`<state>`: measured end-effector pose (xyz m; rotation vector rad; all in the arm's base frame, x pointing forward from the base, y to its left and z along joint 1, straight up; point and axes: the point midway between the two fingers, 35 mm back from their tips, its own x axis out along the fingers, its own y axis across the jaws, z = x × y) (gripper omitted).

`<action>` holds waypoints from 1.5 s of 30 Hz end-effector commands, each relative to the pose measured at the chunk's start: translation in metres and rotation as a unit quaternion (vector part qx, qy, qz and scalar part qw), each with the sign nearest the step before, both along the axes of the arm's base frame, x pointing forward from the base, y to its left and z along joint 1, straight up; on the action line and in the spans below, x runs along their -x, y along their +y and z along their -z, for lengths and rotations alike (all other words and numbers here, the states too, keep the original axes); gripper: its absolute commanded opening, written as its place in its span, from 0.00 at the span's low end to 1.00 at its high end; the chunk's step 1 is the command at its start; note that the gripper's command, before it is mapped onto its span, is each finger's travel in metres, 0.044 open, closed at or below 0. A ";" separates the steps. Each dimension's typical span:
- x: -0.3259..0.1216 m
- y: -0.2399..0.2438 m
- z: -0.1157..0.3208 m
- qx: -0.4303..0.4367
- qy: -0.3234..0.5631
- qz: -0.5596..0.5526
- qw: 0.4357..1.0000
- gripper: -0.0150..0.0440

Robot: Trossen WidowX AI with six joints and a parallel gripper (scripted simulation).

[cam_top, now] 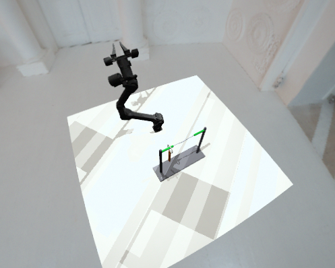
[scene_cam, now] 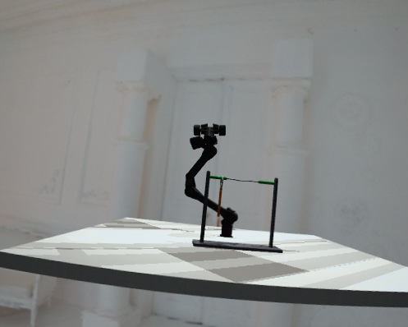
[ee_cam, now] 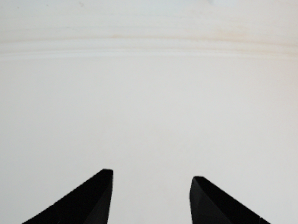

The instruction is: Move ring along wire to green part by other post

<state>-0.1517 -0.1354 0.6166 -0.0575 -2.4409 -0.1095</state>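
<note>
Two posts (cam_top: pixel 160 161) flank your ring's orange handle (cam_top: pixel 169 155). Your fingers (cam_top: pixel 119 50) stand narrow, gripping nothing, well apart from it above the tabletop (cam_top: pixel 224 215).

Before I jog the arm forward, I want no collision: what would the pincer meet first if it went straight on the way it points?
Nothing nearby: the pincer points up and away from the wire stand, toward the pale far wall. Depth there is unclear.

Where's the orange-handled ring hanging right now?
In the top view, the ring with the orange handle hangs on the green wire section beside the near-left black post, far from the hand.
</note>
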 end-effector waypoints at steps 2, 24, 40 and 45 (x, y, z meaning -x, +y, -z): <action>-0.003 0.073 0.001 0.090 0.014 0.046 0.995 0.53; -0.079 0.222 0.025 0.276 0.142 0.140 0.940 0.53; -0.227 0.303 0.111 0.435 0.337 0.235 0.801 0.53; -0.279 0.301 0.148 0.462 0.417 0.249 0.742 0.53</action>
